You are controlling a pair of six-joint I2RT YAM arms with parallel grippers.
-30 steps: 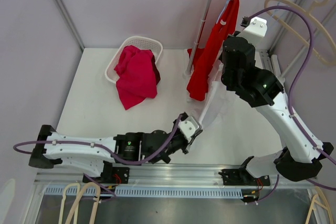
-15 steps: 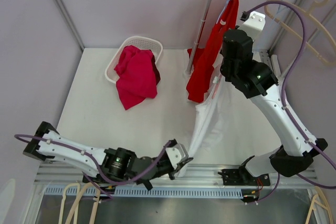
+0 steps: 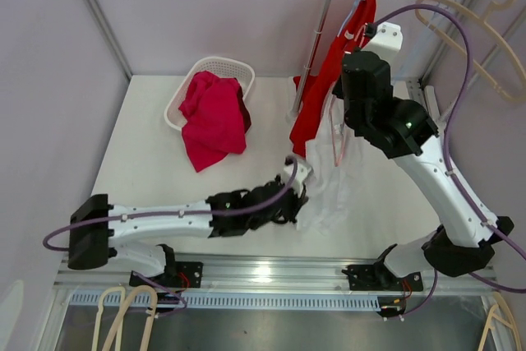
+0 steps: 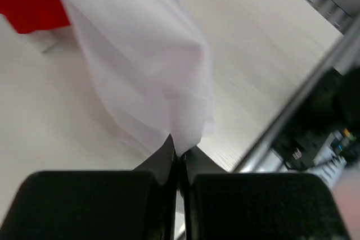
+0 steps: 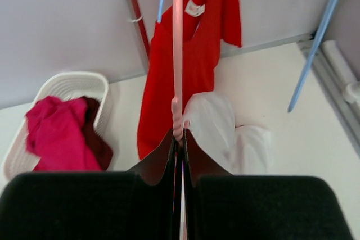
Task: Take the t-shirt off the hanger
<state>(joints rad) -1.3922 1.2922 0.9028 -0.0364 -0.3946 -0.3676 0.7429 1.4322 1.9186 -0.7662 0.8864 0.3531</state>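
While basket holds pink cloth, left gripper holds white t-shirt

Open room lies over the bench left and in front of the basket. The rack pole, red shirt and t-shirt crowd the middle. The left arm bars the near edge; the right arm fills the right side.

We get bright, even light, faint shadows. Our left wrist view blurs the silver metal rail at three o'clock.
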